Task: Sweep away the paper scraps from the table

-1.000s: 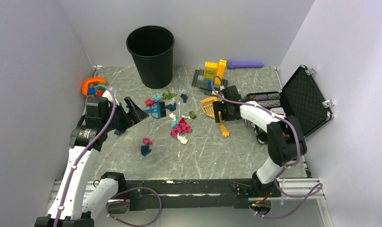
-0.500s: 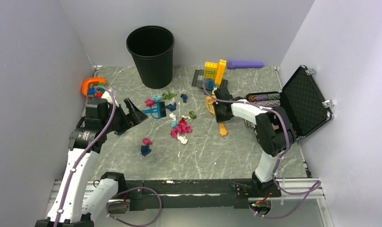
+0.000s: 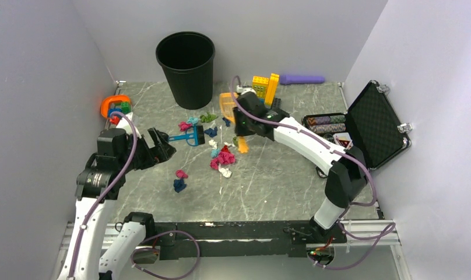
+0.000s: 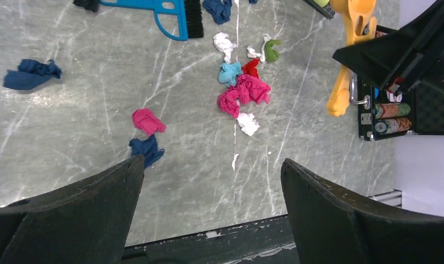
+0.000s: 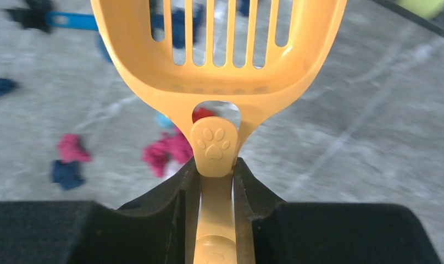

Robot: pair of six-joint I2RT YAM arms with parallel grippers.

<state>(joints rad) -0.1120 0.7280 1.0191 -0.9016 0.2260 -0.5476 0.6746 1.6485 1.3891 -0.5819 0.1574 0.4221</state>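
Right gripper (image 5: 215, 170) clamped on scoop (image 5: 211, 146) handle, 1 o'clock of scraps (image 3: 222, 156). Left gripper (image 4: 211, 162) wide, empty, above table (image 4: 71, 126), 9 o'clock of scraps.

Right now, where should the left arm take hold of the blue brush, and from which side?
By the straight handle, coming down from above with the left fingers across its narrow width. The blue brush lies flat on the table, handle pointing their way, while paper scraps sit close around its bristle end.
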